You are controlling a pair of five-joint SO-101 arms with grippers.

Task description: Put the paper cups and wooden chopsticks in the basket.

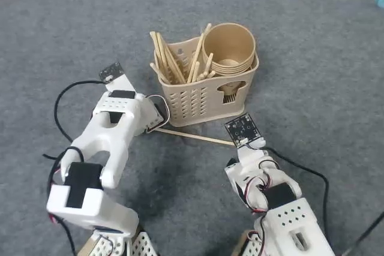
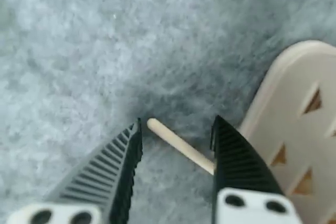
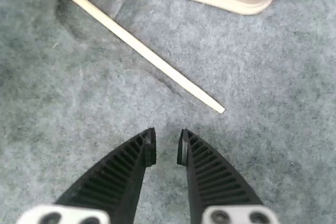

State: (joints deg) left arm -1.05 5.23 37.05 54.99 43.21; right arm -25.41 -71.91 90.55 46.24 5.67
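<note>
- Loosely spread, left gripper (image 2: 177,123) straddled one end of the chopstick (image 2: 178,144) on the carpet (image 2: 79,51), beside the basket (image 2: 294,98) wall.
- Narrowly parted and empty, right gripper (image 3: 165,146) sat just short of the other tip.

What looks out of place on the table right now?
One wooden chopstick lies flat on the grey mat in front of the basket, while the other chopsticks and the paper cups stand inside it. The left gripper has its open fingers straddling one end.
</note>
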